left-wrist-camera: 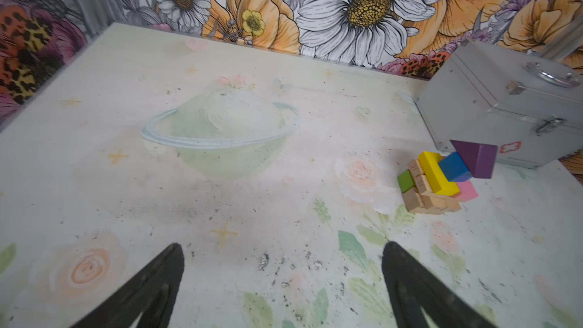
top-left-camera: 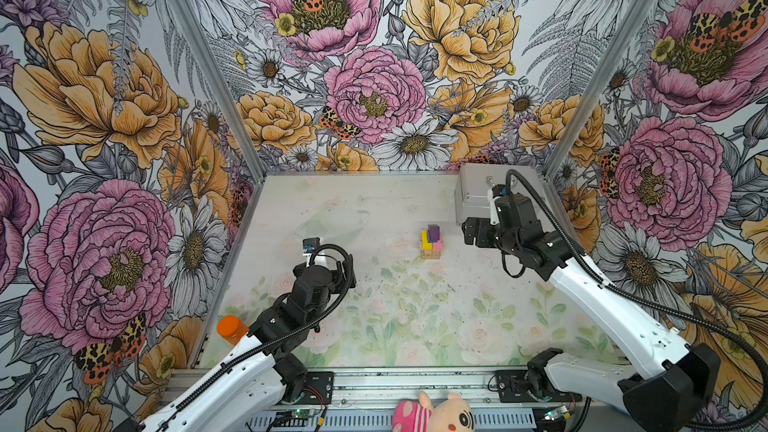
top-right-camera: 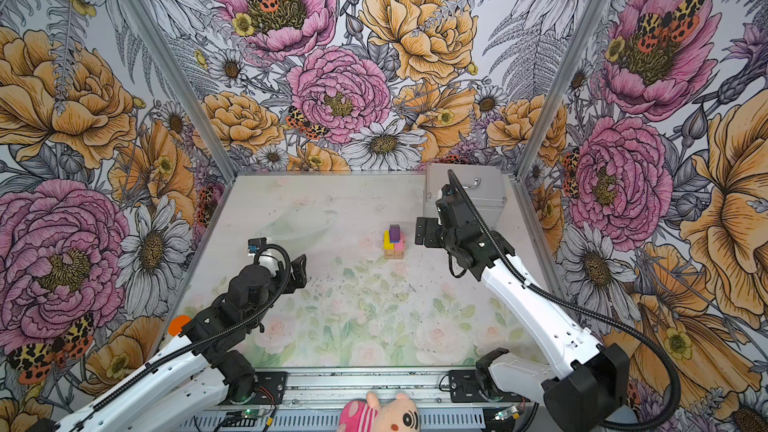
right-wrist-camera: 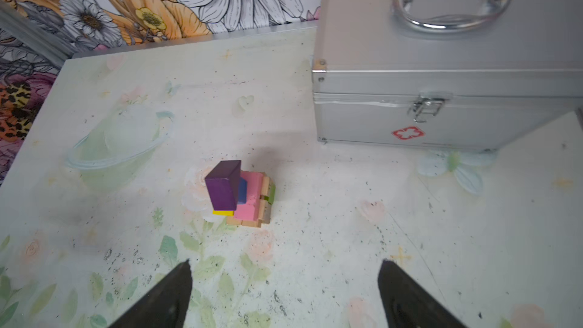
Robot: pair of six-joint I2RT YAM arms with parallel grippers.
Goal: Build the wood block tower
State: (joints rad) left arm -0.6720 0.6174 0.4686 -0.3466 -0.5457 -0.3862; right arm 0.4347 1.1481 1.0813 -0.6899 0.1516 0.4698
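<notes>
The tower (top-left-camera: 431,241) (top-right-camera: 394,241) stands right of the table's middle in both top views. Plain tan wood blocks (left-wrist-camera: 429,201) form its base, with a green one (left-wrist-camera: 406,180) among them. Yellow (left-wrist-camera: 437,175) and pink (right-wrist-camera: 250,197) bars lie above. A blue block (left-wrist-camera: 454,167) carries the purple block (right-wrist-camera: 222,189) on top, which overhangs. My right gripper (right-wrist-camera: 285,263) (top-left-camera: 469,232) hangs open and empty just right of the tower, apart from it. My left gripper (left-wrist-camera: 282,247) (top-left-camera: 347,272) is open and empty, well to the tower's left.
A silver metal case (top-left-camera: 478,197) (right-wrist-camera: 441,74) sits at the back right, close behind my right arm. An orange-capped bottle (top-left-camera: 232,328) stands at the front left edge beside my left arm. A pink plush toy (top-left-camera: 432,413) lies beyond the front rail. Flowered walls enclose three sides.
</notes>
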